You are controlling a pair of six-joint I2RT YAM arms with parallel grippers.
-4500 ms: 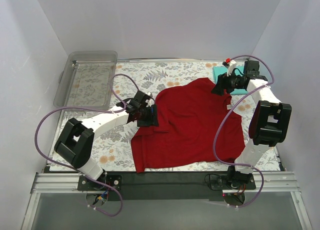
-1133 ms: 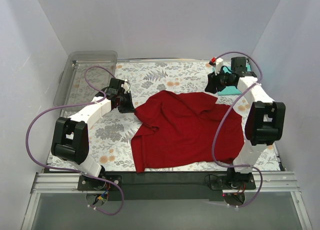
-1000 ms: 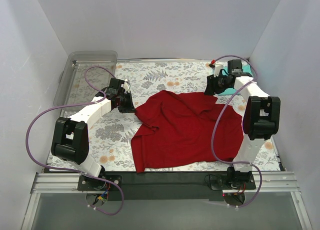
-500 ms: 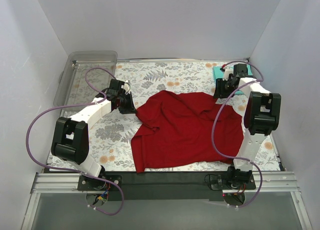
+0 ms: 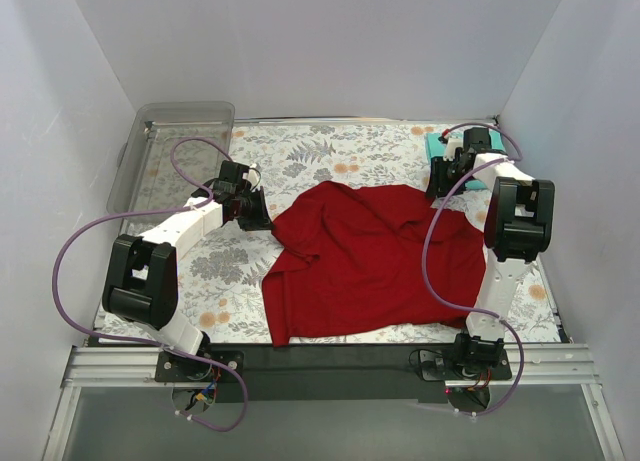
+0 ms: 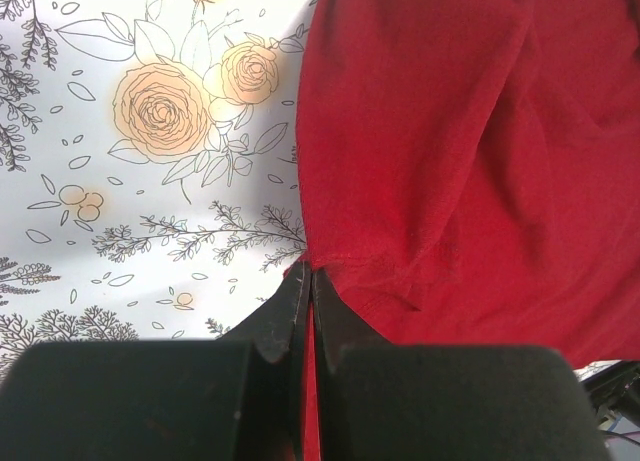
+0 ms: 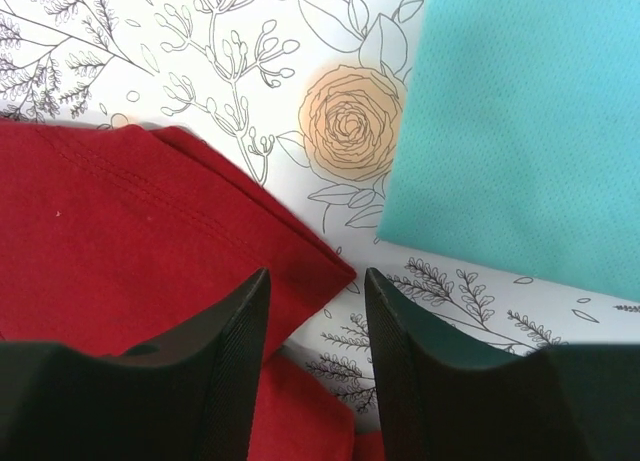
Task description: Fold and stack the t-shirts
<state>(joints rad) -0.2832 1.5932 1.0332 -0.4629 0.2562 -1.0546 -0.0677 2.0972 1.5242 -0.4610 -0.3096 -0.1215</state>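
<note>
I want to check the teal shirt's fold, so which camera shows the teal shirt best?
The right wrist view: the teal shirt fills its upper right corner, flat, with straight edges, apart from the red shirt. The top external view shows only slivers behind the right arm. The left wrist view shows none of it.

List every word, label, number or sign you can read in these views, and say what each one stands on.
None: no text can be read in any view.
The red shirt, the teal shirt, the flowered tablecloth and the clear bin show no lettering; the tablecloth's print is only flowers and leaves.
</note>
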